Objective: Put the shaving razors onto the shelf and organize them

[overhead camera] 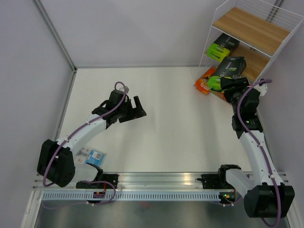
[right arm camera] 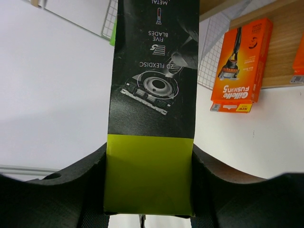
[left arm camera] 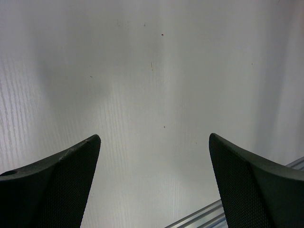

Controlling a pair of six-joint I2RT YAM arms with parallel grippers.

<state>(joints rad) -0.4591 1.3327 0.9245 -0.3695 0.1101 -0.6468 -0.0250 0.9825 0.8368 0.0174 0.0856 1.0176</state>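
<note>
A black box (right arm camera: 152,90) with a lime-green end is clamped by the right gripper (right arm camera: 148,166); the fingers are pressed on either side of the green end. A razor-head drawing and the words "FIVE BLADES" are printed on its black face. In the top view it is held at the front of the shelf (overhead camera: 251,28), a white wire rack with stepped light-brown boards in the far right corner. Whether the box touches a board cannot be told.

2 black boxes are counted: the held one and a second black box (overhead camera: 221,49), laid on the middle board. 2 orange cards are seen from the right wrist: 1 orange card (right arm camera: 240,66) marked "Gillette Fusion5", laid at the front edge of a wooden board, and the edge of another orange card (right arm camera: 299,52) at the right border. 1 blister (overhead camera: 96,155) with a blue card is left on the white table (overhead camera: 166,123), just beside the left arm's base and well apart from the shelf.

The left gripper (left arm camera: 153,137) is held over bare table with its fingers wide apart and nothing between them.

Much of the shelf is hidden from the right wrist camera by the held box. An aluminium rail (overhead camera: 161,179) runs along the near edge.
</note>
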